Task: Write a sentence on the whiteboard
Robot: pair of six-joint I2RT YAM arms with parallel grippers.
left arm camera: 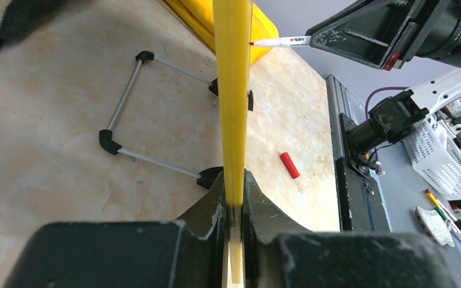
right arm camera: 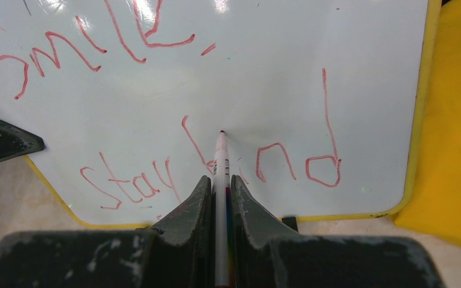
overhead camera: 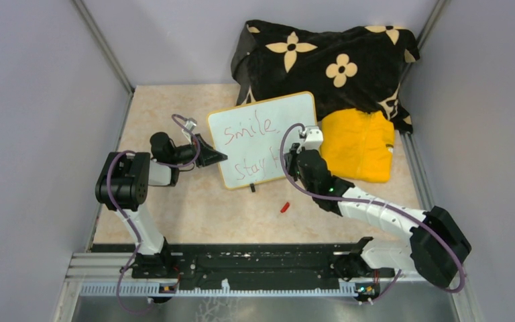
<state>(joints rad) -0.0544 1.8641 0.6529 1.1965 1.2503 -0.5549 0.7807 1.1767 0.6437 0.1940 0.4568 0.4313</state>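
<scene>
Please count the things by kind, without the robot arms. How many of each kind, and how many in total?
cloths: 2 (black flowered blanket, yellow cloth)
whiteboard: 1
marker pen: 1
red cap: 1
total: 5

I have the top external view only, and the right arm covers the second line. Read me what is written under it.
Observer: In the right wrist view, the sentence continues after "stay" with a k stroke, a gap, then "nd".
Operator: Report where the pen tip is.
Observer: The marker, clamped in the right end effector, appears to have its tip on the whiteboard inside that gap.
Operator: Confirm the left grip.
Observer: The left wrist view shows the left end effector shut on the whiteboard's yellow edge, one finger on each face.
</scene>
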